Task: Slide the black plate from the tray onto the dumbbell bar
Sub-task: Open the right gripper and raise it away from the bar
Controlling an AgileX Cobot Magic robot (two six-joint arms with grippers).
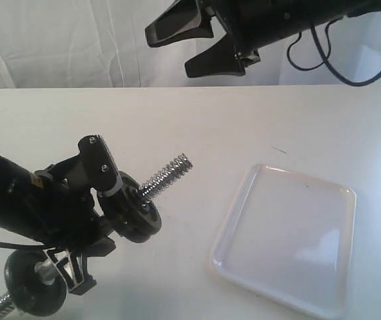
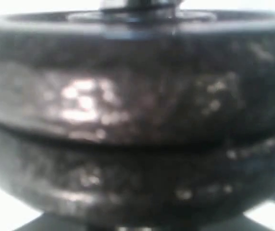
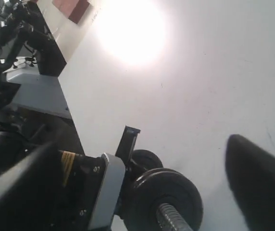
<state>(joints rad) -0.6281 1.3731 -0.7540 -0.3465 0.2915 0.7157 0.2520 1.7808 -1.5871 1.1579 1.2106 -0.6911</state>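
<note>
Chrome dumbbell bar (image 1: 167, 175) in clenched left gripper (image 1: 87, 227); right gripper (image 1: 170, 50) released; tray (image 1: 290, 227) exterior-only.

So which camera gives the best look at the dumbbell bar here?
The exterior view: the dumbbell bar shows nearly end to end, tilted in the left end effector, threaded tip free. The left wrist view is filled by blurred black discs, only a bit of rod visible at the top edge. The right wrist view catches only a threaded stub past one disc.

Pretty blurry close-up: two black weight discs (image 2: 137, 96) seen edge-on, stacked tight, thin groove between them, white background beneath the lower one.
</note>
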